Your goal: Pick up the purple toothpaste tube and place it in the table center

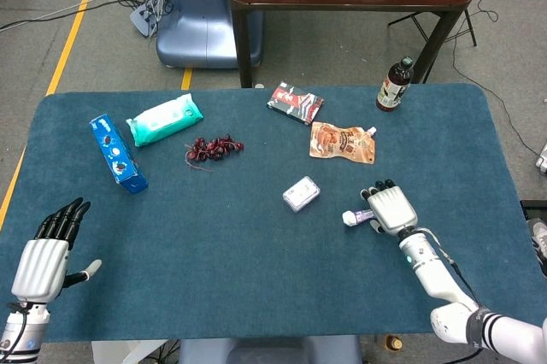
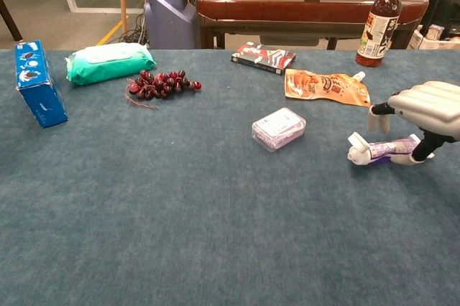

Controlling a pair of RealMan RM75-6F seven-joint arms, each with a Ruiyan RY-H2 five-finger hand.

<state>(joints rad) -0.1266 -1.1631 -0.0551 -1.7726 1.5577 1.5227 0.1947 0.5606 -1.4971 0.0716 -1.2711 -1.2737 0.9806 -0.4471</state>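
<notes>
The purple toothpaste tube (image 1: 359, 217) (image 2: 382, 150) lies flat on the blue table, white cap pointing left, right of the table's middle. My right hand (image 1: 392, 208) (image 2: 430, 104) hovers over the tube's tail end. Its thumb reaches down beside the tail and touches it. In the chest view its fingers (image 2: 379, 116) curl downward with a gap above the tube. My left hand (image 1: 47, 255) hangs at the table's near left corner, fingers apart and holding nothing. It shows only in the head view.
A clear plastic box (image 1: 301, 193) (image 2: 278, 128) lies just left of the tube. Behind it are an orange pouch (image 1: 342, 143), a dark packet (image 1: 295, 102) and a brown bottle (image 1: 395, 85). Grapes (image 1: 213, 149), a green wipes pack (image 1: 164, 119) and a blue box (image 1: 118, 153) sit at the left.
</notes>
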